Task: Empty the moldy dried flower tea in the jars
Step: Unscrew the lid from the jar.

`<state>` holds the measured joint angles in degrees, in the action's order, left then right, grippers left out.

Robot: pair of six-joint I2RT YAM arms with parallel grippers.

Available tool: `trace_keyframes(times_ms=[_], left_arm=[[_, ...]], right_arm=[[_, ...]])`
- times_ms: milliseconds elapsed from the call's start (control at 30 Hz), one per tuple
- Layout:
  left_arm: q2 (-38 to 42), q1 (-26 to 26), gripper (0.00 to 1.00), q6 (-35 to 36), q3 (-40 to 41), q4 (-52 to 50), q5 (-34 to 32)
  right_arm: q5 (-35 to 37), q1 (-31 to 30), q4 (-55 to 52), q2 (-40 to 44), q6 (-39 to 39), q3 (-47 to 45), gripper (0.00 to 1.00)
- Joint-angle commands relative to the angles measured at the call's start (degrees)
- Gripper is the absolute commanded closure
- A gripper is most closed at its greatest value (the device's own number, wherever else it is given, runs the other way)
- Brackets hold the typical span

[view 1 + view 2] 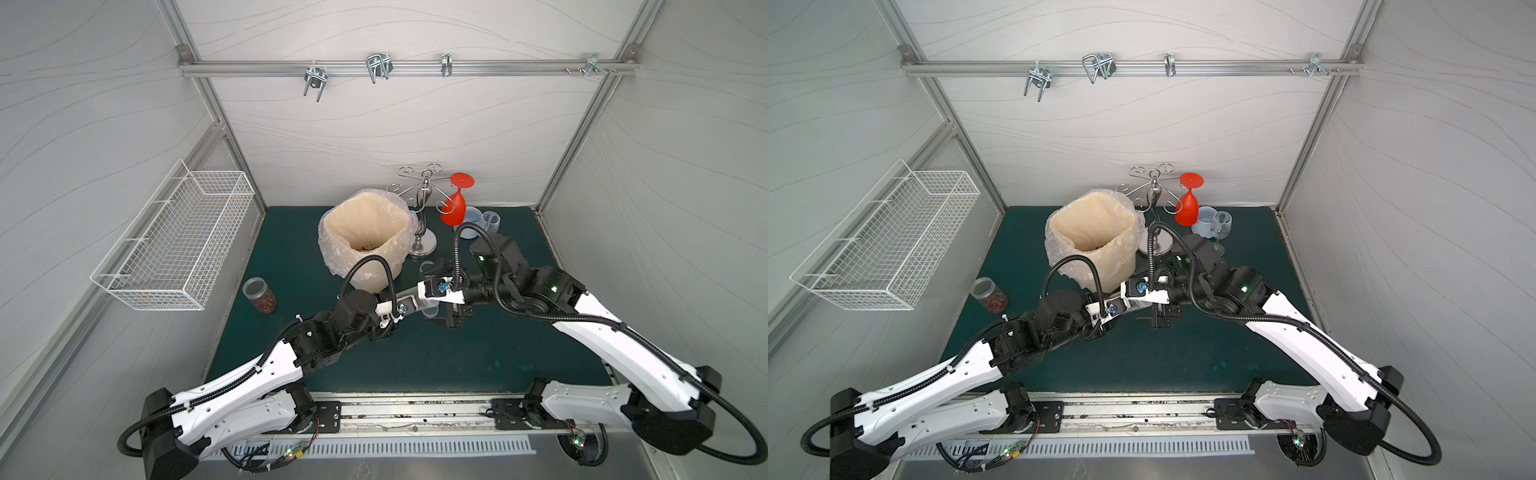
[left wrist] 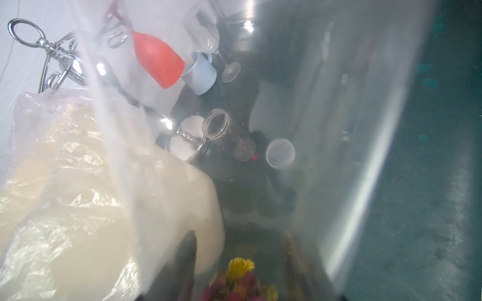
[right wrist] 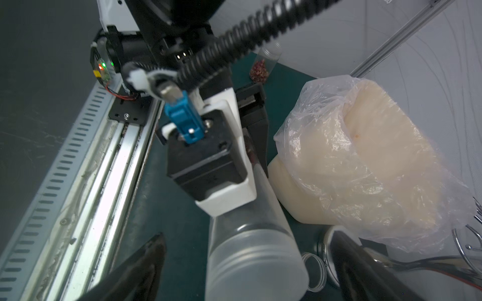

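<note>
My left gripper (image 1: 411, 306) is shut on a tall clear jar (image 3: 260, 208) held almost level over the green mat, right of the bin. Yellow and pink dried flower tea (image 2: 240, 280) lies inside it near the dark fingers (image 2: 186, 260). Its translucent lid (image 3: 255, 263) points into my right gripper (image 3: 247, 235), which is open with a fingertip on each side, clear of the lid. A second jar (image 1: 259, 294) holding reddish tea stands at the left. An empty jar (image 2: 229, 135) stands upright by a loose lid (image 2: 280, 153).
The beige bin (image 1: 365, 237), lined with a clear bag, stands behind the grippers with a few bits in its bottom. To its right are a chrome glass rack (image 1: 422, 208), a hanging red glass (image 1: 455, 208), a pale blue mug (image 1: 471, 220) and a clear wine glass (image 1: 1222, 224). A wire basket (image 1: 178, 245) hangs on the left wall.
</note>
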<state>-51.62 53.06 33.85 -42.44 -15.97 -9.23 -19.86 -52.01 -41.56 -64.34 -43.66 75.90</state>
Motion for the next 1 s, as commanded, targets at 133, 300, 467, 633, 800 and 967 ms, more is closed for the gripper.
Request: trace_keyframes(times_ms=[133, 300, 467, 633, 800, 967], left_arm=[[0.7, 0.3, 1.00, 0.3, -0.8, 3.7, 0.5], [0.4, 0.3, 1.00, 0.3, -0.9, 3.3, 0.5], [0.3, 0.3, 1.00, 0.5, -0.8, 3.3, 0.1], [0.3, 0.3, 1.00, 0.5, -0.7, 3.2, 0.0], [0.2, 0.4, 1.00, 0.6, -0.7, 3.3, 0.0], [0.1, 0.3, 1.00, 0.6, -0.7, 3.3, 0.0]], right_arm=[[-3.4, 0.1, 8.7, 10.2, 30.5, -4.7, 0.01], [3.7, 2.0, -4.0, 4.4, 45.6, 2.6, 0.01], [4.6, 5.0, -13.8, -2.4, 54.8, 9.9, 0.01], [0.9, 5.5, -13.8, -5.1, 57.6, 10.0, 0.01], [-0.5, 5.5, -14.1, -6.8, 57.7, 10.1, 0.07], [-3.2, 5.5, -12.3, -7.2, 57.9, 9.2, 0.22]])
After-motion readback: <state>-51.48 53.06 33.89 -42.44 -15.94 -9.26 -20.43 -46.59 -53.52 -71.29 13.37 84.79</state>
